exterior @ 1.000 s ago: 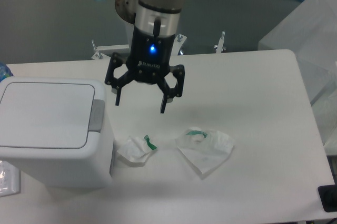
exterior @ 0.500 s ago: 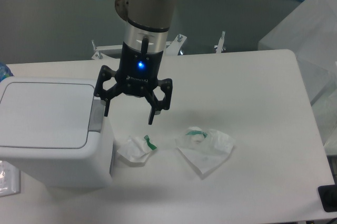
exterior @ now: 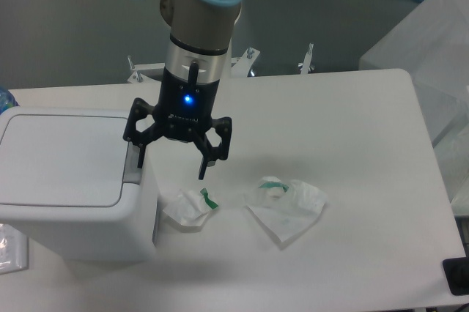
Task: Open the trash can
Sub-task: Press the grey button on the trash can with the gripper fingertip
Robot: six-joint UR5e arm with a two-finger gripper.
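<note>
The trash can (exterior: 69, 180) is a boxy white bin at the left of the table, lid flat and closed. A grey push-button strip (exterior: 133, 162) runs along its right rim. My gripper (exterior: 170, 167) hangs open just right of the bin, pointing down. Its left finger (exterior: 138, 157) is right at the grey strip; whether it touches I cannot tell. The right finger (exterior: 203, 168) hovers above a crumpled paper. Nothing is held between the fingers.
Two crumpled white papers with green marks lie on the table: a small one (exterior: 189, 208) beside the bin and a larger one (exterior: 284, 206) further right. A clear plastic cover (exterior: 436, 56) stands at the right edge. Metal clamps (exterior: 308, 59) sit at the table's back edge.
The gripper has moved left and slightly down across the frames, from the table's middle to the bin's right rim. It stayed open. Bin and papers have not moved.
</note>
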